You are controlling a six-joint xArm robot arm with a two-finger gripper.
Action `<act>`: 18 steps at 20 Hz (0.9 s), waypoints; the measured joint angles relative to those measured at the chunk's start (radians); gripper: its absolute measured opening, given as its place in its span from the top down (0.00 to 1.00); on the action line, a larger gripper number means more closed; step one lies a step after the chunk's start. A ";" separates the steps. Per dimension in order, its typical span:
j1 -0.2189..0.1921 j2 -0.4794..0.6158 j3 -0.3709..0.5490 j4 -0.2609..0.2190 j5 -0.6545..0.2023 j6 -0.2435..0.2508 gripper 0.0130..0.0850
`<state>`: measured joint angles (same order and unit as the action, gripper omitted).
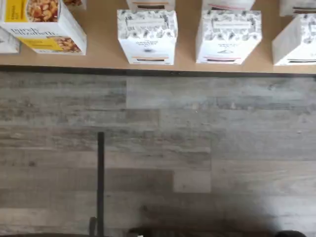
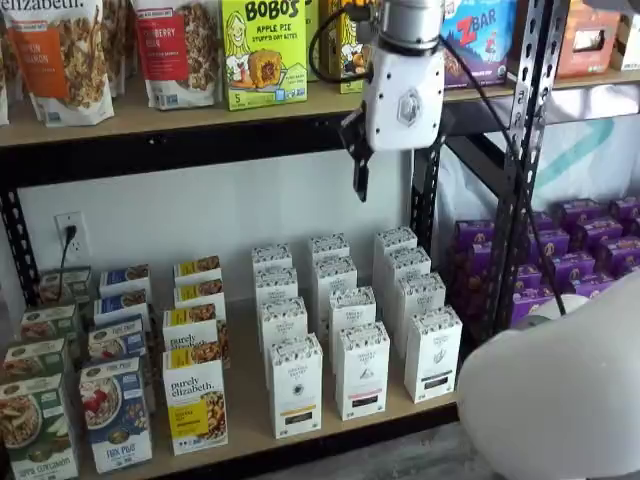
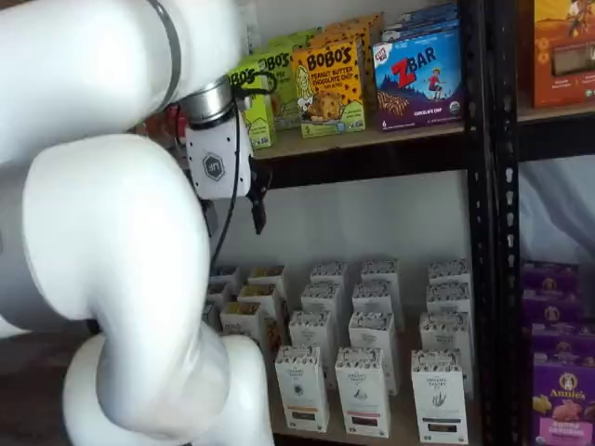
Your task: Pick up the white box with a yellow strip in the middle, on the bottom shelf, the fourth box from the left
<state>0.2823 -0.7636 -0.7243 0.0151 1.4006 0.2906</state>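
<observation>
White box (image 2: 295, 385) at the shelf's (image 2: 248, 415) front edge is probably best approached squarely, centred; gripper (image 2: 360, 180) is spread wide, empty.

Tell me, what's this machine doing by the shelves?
A robot arm holds its gripper empty, well above the bottom shelf. The white box with the yellowish strip that it is to take stands untouched in the front row, beside a Purely Elizabeth granola box.
</observation>
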 joint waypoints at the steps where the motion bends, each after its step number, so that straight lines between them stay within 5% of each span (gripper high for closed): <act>1: 0.003 0.009 0.008 0.003 -0.015 0.002 0.00; 18: 0.040 0.186 0.131 -0.013 -0.282 0.043 0.00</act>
<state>0.3223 -0.5780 -0.5930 0.0021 1.1186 0.3339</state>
